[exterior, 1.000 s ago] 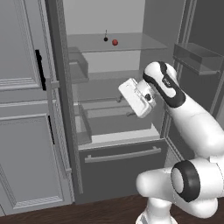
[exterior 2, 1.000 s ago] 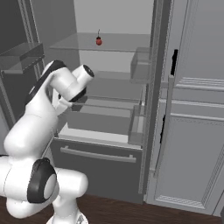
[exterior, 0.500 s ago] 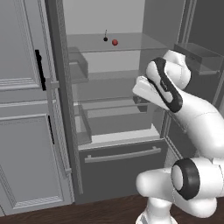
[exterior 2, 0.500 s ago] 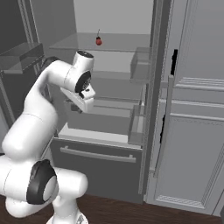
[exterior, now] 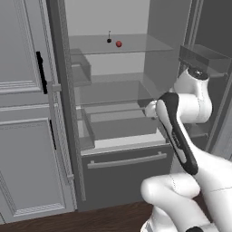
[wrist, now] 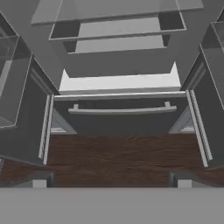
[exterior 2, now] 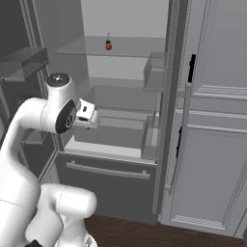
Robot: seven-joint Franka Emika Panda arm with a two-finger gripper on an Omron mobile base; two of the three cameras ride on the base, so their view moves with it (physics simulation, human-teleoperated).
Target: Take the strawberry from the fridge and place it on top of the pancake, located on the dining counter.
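Strawberry up high, pincer low

Your empty, wide-open pincer [exterior 2: 92, 116] sits mid-frame; the tiny bright red strawberry [exterior 2: 108, 46] rests on the glass shelf [exterior 2: 144, 48], upper centre, above it, so reach upward.

A small black ball [exterior: 109, 40] with a thin stem is seen on the top glass shelf, near the back edge and just beside a red fruit. Tall light grey cabinets [exterior: 27, 113] with black handles [exterior: 41, 72] are seen beside the open doors. A dark brown wood floor [wrist: 122, 157] is seen below.
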